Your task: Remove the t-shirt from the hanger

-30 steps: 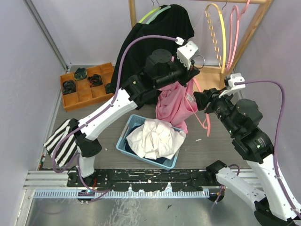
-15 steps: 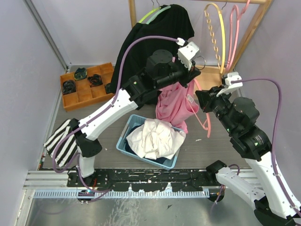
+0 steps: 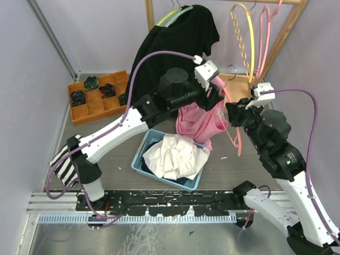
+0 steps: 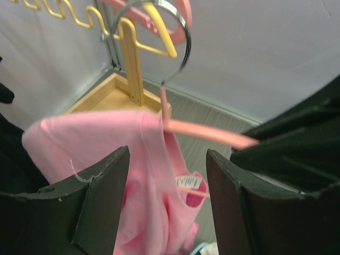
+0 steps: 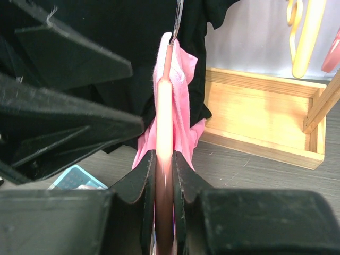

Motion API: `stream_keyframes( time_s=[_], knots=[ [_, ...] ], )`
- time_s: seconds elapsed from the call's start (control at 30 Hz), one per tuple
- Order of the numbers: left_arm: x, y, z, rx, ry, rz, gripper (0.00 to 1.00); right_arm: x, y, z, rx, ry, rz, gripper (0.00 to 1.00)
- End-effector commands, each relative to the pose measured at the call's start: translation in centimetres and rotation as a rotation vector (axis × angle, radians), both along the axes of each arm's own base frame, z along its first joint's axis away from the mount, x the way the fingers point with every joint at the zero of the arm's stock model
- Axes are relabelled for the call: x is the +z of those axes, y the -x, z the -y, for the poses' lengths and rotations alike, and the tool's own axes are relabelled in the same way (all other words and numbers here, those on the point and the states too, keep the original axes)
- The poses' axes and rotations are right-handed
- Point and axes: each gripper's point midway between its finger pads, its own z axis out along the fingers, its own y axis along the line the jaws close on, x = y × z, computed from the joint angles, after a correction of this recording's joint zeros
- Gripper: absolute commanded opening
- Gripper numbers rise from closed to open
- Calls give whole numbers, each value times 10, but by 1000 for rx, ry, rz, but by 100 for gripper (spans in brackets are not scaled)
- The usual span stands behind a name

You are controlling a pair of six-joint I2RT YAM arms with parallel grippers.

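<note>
The pink t-shirt (image 3: 195, 121) hangs bunched on a pink hanger (image 3: 235, 137) above the table, beside the basket. My right gripper (image 3: 231, 113) is shut on the hanger's arm; in the right wrist view the pink bar (image 5: 164, 117) runs straight up between its jaws (image 5: 164, 159), with the t-shirt (image 5: 184, 101) draped over its far end. My left gripper (image 3: 215, 99) stands open just above the shirt. From the left wrist the t-shirt (image 4: 101, 138), the hanger bar (image 4: 207, 133) and its metal hook (image 4: 183, 48) lie beyond the open gripper (image 4: 167, 204), touching neither.
A blue basket (image 3: 139, 157) of white cloth sits below the shirt. A black garment (image 3: 175, 48) hangs on a green hanger from the wooden rack (image 3: 281, 42), next to yellow and pink hangers (image 3: 249, 37). An orange tray (image 3: 79, 112) and striped cloth (image 3: 69, 162) lie left.
My left gripper has opened, letting go at the hanger's top, and dropped slightly. My right gripper has closed on the hanger's arm, and the hanger now tilts down to the right.
</note>
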Motion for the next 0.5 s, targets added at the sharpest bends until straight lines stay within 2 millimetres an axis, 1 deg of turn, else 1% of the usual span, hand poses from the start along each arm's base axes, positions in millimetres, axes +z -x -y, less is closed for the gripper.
stream_keyframes(
  time_s=[0.0,0.1,0.2,0.23,0.47],
  knots=[
    [21,9,-17,11,93,43,67,38,4,10,-34,-47,133,1],
    [-1,4,-17,21,77,7,67,41,5,8,-18,-50,141,1],
    [-15,-6,-14,36,60,-22,68,43,8,5,3,-56,155,1],
    [-17,-10,-13,42,65,-30,68,44,12,-1,43,-62,164,1],
    [-24,-31,-5,63,77,-51,66,46,17,-2,63,-72,172,1]
  ],
)
